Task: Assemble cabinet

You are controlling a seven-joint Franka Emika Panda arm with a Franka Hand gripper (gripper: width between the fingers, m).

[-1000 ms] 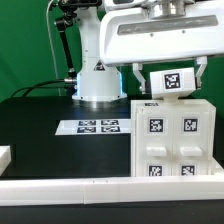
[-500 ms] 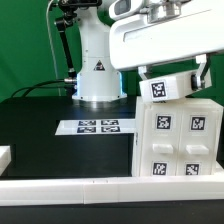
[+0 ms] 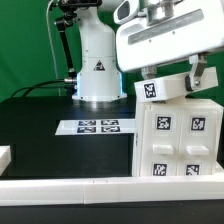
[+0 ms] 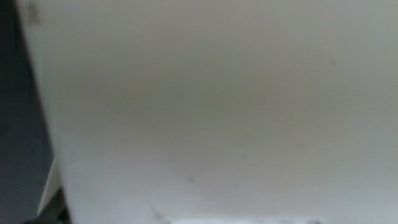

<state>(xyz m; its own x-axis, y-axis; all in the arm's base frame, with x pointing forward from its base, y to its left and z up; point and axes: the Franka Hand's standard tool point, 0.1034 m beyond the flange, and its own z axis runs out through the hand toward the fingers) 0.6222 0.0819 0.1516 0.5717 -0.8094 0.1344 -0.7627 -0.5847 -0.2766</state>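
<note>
Tilted since before, your claw (image 3: 172, 79) clamps a white tagged piece (image 3: 160, 89); beneath it, the cabinet (image 3: 176, 140) on a black table (image 3: 55, 152), green curtain (image 3: 25, 45) behind.

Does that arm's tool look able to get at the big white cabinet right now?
Probably yes: the tool hangs right over the cabinet, with nothing between them except the tagged white piece it seems to grip.

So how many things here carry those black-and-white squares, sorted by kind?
Cabinet body: 1
white block, gripped by the end effector: 1
Marker board, flat on the table: 1
Total: 3
</note>
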